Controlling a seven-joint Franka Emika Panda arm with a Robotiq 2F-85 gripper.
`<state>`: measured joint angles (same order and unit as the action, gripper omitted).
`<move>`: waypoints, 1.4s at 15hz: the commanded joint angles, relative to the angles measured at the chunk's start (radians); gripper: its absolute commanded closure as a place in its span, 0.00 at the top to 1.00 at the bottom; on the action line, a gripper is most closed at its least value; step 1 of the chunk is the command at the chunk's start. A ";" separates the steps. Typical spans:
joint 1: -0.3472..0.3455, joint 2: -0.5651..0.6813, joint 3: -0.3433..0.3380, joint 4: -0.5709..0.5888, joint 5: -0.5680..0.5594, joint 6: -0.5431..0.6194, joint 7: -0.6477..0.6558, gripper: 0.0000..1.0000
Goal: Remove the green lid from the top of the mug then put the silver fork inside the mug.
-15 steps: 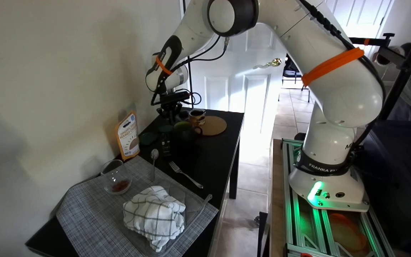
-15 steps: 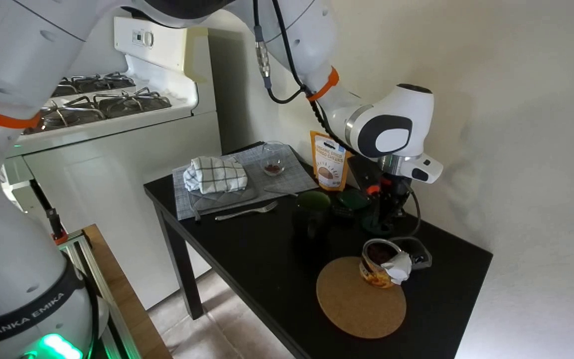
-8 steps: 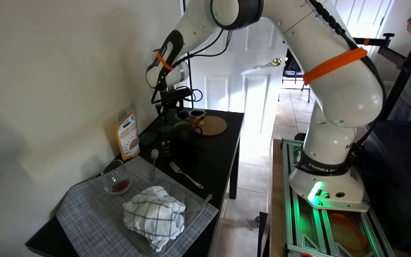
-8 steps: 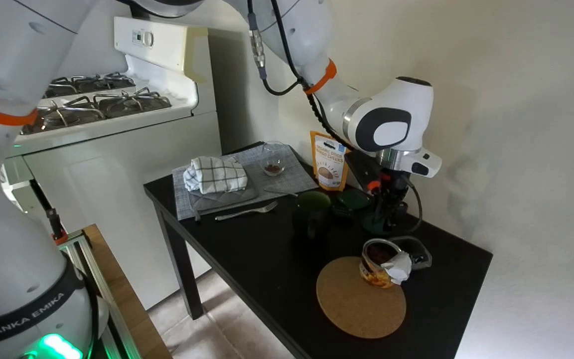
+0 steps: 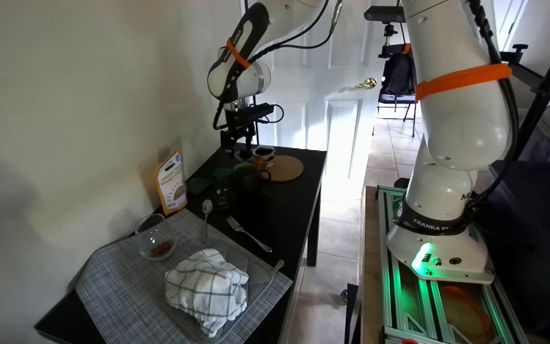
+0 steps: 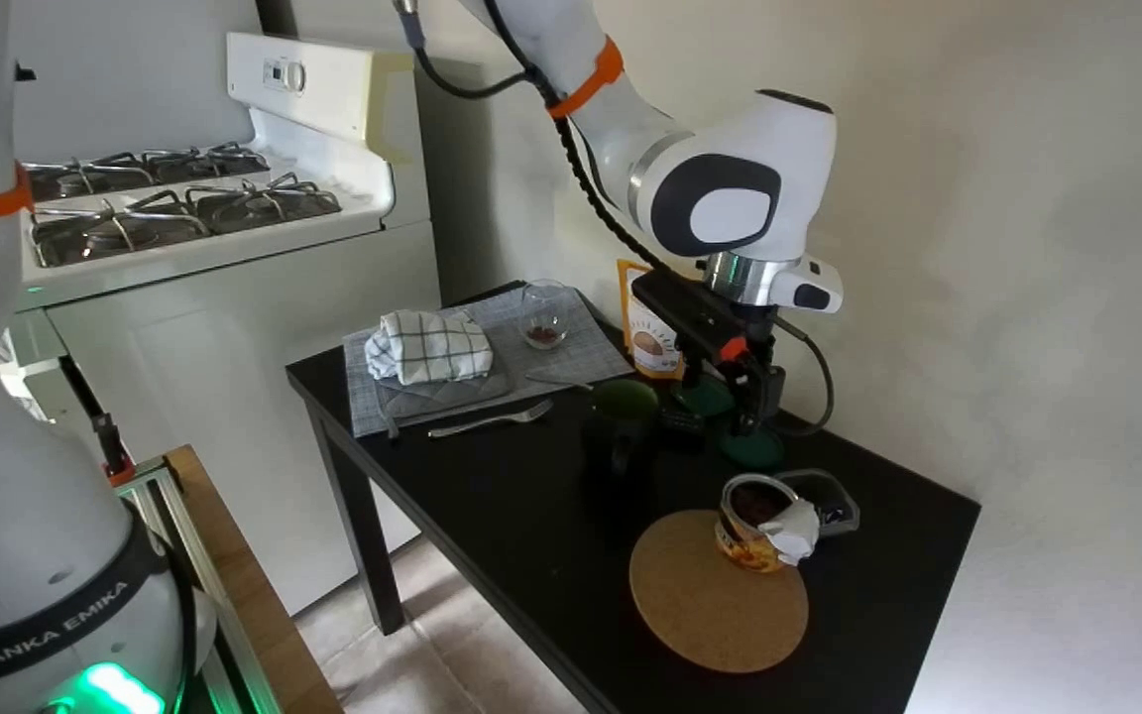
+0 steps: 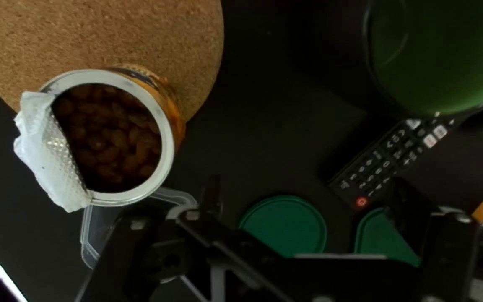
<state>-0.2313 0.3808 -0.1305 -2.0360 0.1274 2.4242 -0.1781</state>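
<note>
1. Gripper [image 7: 307,193] is hung above the black table [image 6: 531,526], fingers [image 7: 409,209] spread wide, just air gripped, no contact that can be seen.
2. A green lid [image 7: 285,224] is framed right between the fingers in the wrist view, lying on the table below.
3. Just beside it, a second green lid [image 7: 380,237] is partly hidden by a finger. Which one belongs to the mug can't be told.
4. The mug [image 6: 621,436] is left upright and uncovered, apart from the gripper. A remote [image 7: 388,161] is set near it, keys too blurry to be read.
5. Farther out, the silver fork [image 6: 492,422] is laid on the table beside the grey placemat [image 5: 124,282].
6. "FRANKA EMIKA" can be read on the arm's base [image 6: 36,635], and "MANGO" can be made out on the pouch [image 5: 172,181].
</note>
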 commanded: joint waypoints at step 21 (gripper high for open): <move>0.142 -0.438 0.082 -0.462 0.102 -0.083 -0.133 1.00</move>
<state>-0.1287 -0.0351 -0.0654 -2.4279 0.3134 2.3000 -0.4446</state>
